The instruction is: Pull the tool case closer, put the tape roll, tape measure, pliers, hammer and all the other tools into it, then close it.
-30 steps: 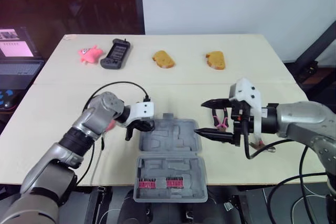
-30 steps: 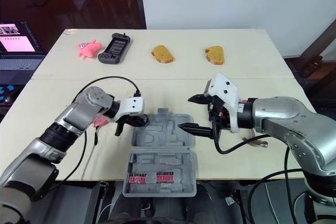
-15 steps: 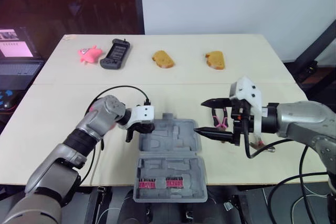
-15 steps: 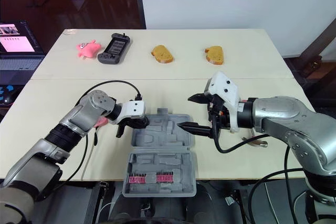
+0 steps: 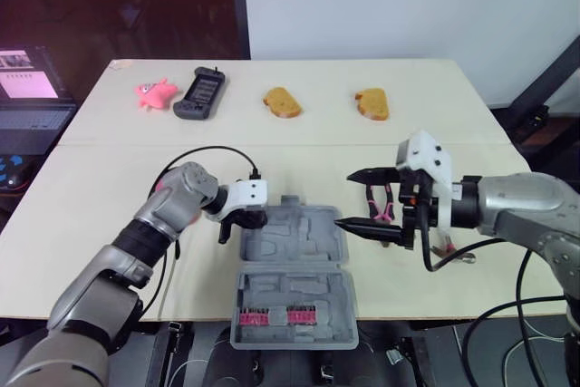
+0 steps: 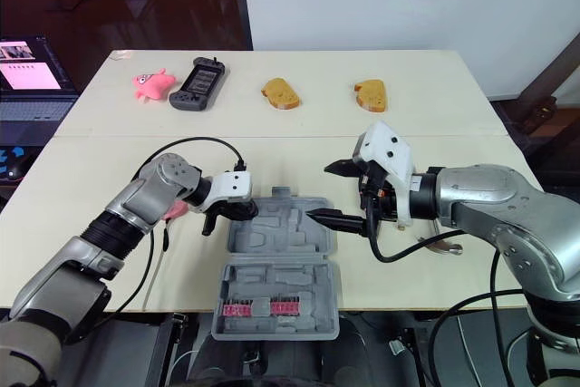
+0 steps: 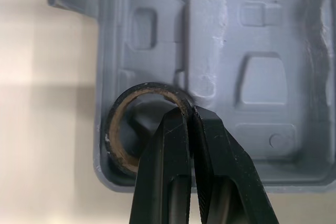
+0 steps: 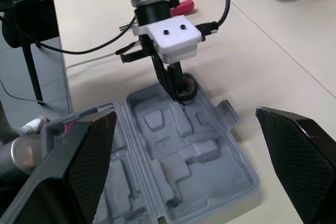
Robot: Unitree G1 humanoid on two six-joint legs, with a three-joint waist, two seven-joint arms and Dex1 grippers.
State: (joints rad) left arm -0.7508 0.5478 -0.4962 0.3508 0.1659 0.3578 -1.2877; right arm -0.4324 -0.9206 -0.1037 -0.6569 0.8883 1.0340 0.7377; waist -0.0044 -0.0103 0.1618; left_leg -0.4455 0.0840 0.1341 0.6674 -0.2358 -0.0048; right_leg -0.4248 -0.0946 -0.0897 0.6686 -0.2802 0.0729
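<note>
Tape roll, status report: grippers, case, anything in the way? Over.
Left gripper shut on tape roll, at a corner pocket of the tool case. Right gripper open, empty, at its right edge. Nothing blocking the pocket.

The grey tool case (image 5: 292,265) is seen opened at the table's (image 5: 91,197) six o'clock edge. The left gripper (image 5: 237,224) is set at its ten o'clock corner; the right gripper (image 5: 344,200) is held spread wide at two o'clock.

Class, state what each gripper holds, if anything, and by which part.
Left gripper pinches the tape roll by its ring wall, at a corner of the case. Right gripper is open, holding nothing.
</note>
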